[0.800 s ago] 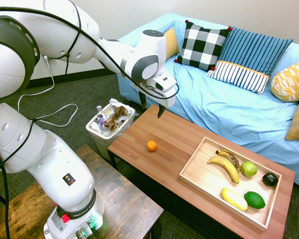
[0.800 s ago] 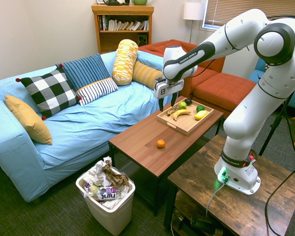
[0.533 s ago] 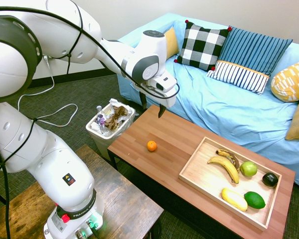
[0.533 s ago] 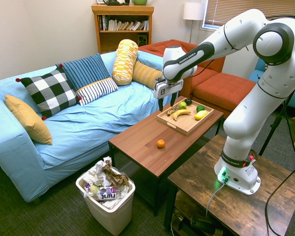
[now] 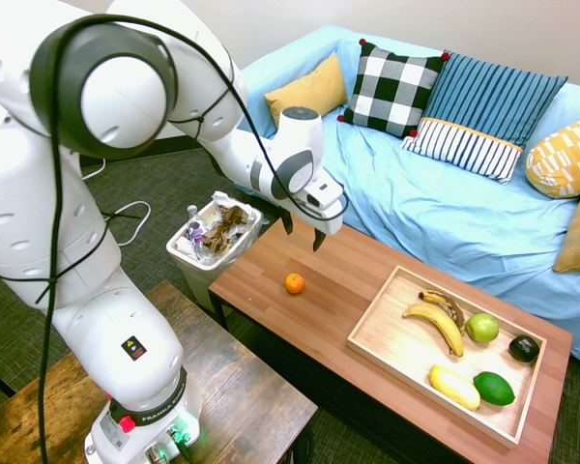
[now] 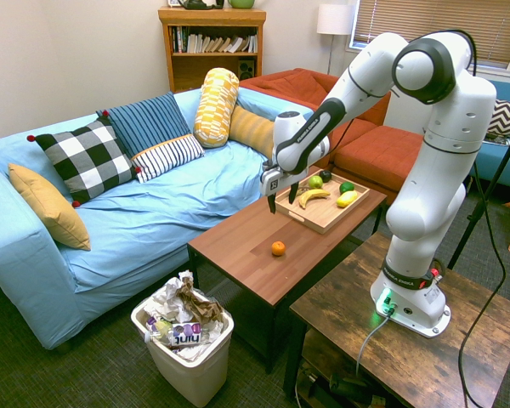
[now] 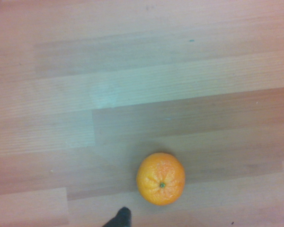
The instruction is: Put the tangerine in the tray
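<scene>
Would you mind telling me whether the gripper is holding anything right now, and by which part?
Nothing is held. The gripper is open above the table, and the tangerine lies untouched on it.

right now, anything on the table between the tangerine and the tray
Nothing: only bare brown tabletop lies between the tangerine and the tray, shown plainly in both exterior views.
</scene>
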You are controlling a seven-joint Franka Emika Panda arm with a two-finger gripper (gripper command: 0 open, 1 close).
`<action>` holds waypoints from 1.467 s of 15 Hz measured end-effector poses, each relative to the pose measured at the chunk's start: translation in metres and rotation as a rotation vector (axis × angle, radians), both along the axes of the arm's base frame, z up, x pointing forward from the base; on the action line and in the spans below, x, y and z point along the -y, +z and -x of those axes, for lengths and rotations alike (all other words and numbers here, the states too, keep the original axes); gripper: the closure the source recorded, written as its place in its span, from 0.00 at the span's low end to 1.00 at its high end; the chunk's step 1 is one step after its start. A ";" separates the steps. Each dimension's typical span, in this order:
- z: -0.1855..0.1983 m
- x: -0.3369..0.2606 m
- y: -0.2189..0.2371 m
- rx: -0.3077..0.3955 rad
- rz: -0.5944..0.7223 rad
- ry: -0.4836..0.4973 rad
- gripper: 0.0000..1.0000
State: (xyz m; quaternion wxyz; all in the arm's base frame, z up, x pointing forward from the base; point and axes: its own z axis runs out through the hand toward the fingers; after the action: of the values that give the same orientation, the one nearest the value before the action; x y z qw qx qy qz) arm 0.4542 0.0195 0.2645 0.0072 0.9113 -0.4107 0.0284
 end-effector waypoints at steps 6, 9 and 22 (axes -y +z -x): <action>-0.009 -0.009 -0.089 -0.069 0.034 0.023 0.00; -0.011 -0.015 -0.123 -0.096 0.051 0.036 0.00; -0.019 -0.025 -0.168 -0.130 0.073 0.024 1.00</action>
State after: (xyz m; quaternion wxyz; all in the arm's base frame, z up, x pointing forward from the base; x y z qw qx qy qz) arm 0.4732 0.0444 0.0964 0.0666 0.9153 -0.3969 -0.0156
